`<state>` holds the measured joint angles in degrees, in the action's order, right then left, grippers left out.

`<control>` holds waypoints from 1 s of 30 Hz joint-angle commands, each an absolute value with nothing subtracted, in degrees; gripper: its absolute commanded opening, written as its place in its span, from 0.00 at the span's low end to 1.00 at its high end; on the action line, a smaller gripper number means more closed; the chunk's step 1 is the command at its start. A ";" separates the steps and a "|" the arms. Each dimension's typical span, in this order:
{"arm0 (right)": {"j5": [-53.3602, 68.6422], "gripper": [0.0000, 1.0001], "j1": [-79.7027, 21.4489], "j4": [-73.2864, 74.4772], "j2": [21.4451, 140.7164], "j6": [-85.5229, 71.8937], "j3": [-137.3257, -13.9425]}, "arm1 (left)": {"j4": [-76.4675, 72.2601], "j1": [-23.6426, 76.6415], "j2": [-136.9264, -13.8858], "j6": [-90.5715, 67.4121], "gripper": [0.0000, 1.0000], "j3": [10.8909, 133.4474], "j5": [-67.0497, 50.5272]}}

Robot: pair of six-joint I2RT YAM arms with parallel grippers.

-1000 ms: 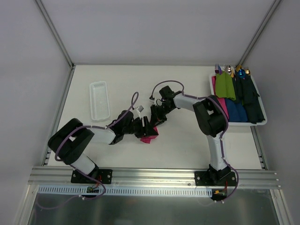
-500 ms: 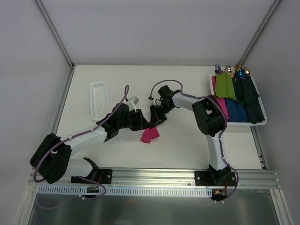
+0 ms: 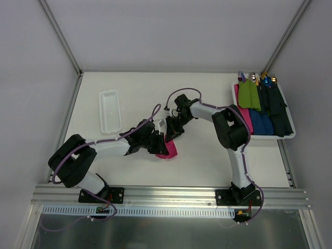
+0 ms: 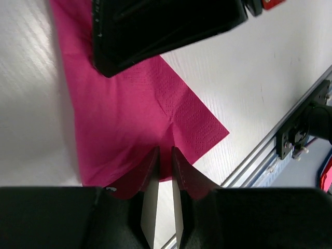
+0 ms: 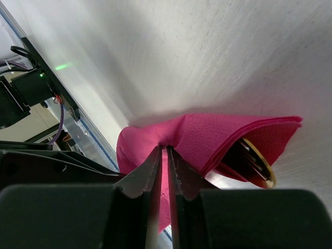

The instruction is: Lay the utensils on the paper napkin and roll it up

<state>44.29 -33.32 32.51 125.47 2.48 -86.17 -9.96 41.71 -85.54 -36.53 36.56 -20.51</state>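
A white table [image 3: 207,155] stood inside plain white walls, with a metal rail [image 3: 171,193] along its near edge. A clear tray [image 3: 109,111] lay toward 10 o'clock, and a white tray [image 3: 275,137] of rolled napkins toward 2 o'clock. Near the table's centre lay the paper napkin [image 3: 169,150], folded into a loose strip. Its long axis ran roughly from 11 to 5 o'clock in the top view. The left gripper [image 4: 165,151] had its fingers almost together, over the napkin's edge. The right gripper [image 5: 163,150] pinched a raised fold. In the right wrist view the fold's open end pointed toward 4 o'clock, and the tip of a gold utensil [image 5: 258,165] showed inside.
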 commanded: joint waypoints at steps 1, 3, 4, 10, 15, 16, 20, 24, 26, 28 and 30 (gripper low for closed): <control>36.47 0.12 -33.75 34.63 128.58 5.71 -86.13 | -9.49 42.54 -84.82 -34.63 0.16 35.25 -22.41; 36.48 0.12 -33.75 34.63 128.67 5.80 -86.13 | -8.62 42.54 -83.59 -34.45 0.18 33.84 -22.24; 36.47 0.12 -33.66 34.72 128.76 5.80 -86.22 | -8.35 42.54 -83.06 -34.54 0.19 33.40 -22.15; 36.65 0.12 -33.75 34.80 128.93 5.98 -86.57 | -3.88 42.54 -79.81 -32.35 0.32 33.48 -21.01; 36.65 0.11 -33.75 34.98 128.76 6.59 -86.66 | -3.60 42.36 -72.35 -33.13 0.43 34.18 -16.88; 36.65 0.11 -33.84 35.07 128.85 6.68 -86.75 | -3.52 41.75 -71.55 -33.83 0.45 34.28 -15.13; 36.56 0.11 -33.84 34.98 128.94 7.03 -86.92 | -3.69 38.76 -70.92 -36.47 0.49 34.89 -13.53; 36.48 0.11 -33.93 34.98 129.37 7.12 -87.19 | -6.39 38.06 -75.13 -35.60 0.42 37.61 -17.47; 36.56 0.11 -33.84 35.07 129.46 7.21 -87.36 | -9.30 38.06 -76.81 -36.29 0.37 37.79 -18.36; 36.65 0.11 -33.84 34.98 129.38 7.21 -87.36 | -15.18 37.62 -79.71 -37.70 0.28 37.18 -22.22; 36.56 0.10 -33.84 35.16 129.38 7.38 -87.36 | -18.96 37.53 -81.46 -39.10 0.24 36.04 -25.47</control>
